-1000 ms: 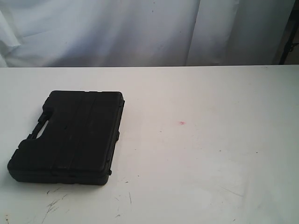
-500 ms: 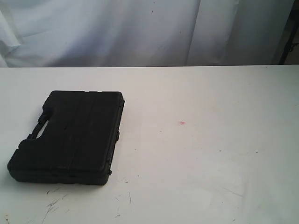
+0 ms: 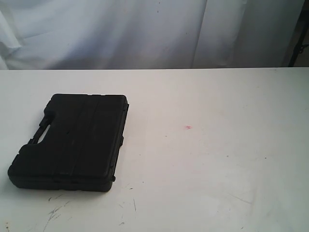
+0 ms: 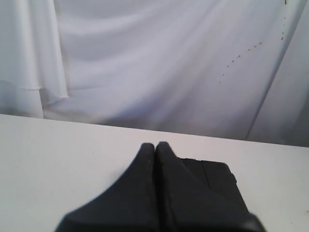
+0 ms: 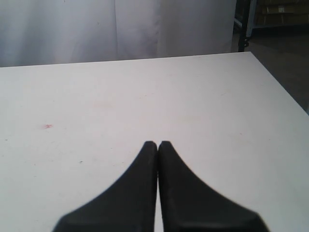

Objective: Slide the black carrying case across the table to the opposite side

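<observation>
The black carrying case (image 3: 72, 140) lies flat on the left part of the white table (image 3: 207, 159), its handle cut-out facing the left edge. Neither arm shows in the exterior view. My left gripper (image 4: 155, 145) is shut with nothing in it, held above the table short of the case (image 4: 215, 176), part of which shows behind its fingers. My right gripper (image 5: 158, 143) is shut and empty too, hovering over bare tabletop (image 5: 145, 96) well away from the case.
A white curtain (image 3: 145, 34) hangs behind the table's far edge. Dark scuff marks (image 3: 55, 212) lie near the front left, and a small red spot (image 3: 188, 127) sits mid-table. The table's right edge (image 5: 282, 92) drops to a dark floor.
</observation>
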{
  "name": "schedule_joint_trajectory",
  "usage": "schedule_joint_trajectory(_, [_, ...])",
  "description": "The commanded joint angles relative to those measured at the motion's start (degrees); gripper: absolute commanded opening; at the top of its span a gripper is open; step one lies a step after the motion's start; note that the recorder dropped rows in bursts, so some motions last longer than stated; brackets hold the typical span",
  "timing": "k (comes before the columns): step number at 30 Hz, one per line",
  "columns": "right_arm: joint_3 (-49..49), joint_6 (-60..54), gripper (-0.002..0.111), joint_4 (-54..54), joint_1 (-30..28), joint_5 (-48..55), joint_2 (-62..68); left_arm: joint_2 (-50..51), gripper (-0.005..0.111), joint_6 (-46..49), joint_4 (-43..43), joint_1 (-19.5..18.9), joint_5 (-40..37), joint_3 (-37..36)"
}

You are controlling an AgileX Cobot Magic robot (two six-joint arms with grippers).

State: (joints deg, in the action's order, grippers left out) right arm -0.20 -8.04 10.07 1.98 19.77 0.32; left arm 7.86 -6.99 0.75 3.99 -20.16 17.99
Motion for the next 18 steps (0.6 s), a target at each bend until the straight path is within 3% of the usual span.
schedule_joint_trajectory(1, [0.20, 0.30, 0.000, 0.07, -0.29, 0.05, -0.32, -2.46, 0.000, -0.38, -2.60, -0.05, 2.12, -5.18])
schedule_joint_trajectory(8, [0.20, 0.30, 0.000, 0.07, -0.29, 0.05, -0.32, -5.87, 0.000, -0.49, -1.12, -4.81, 2.12, -11.05])
schedule_joint_trajectory(18, [0.20, 0.50, 0.000, 0.07, -0.29, 0.05, -0.32, -7.86, 0.000, -0.60, 0.60, -4.01, 0.57, -16.49])
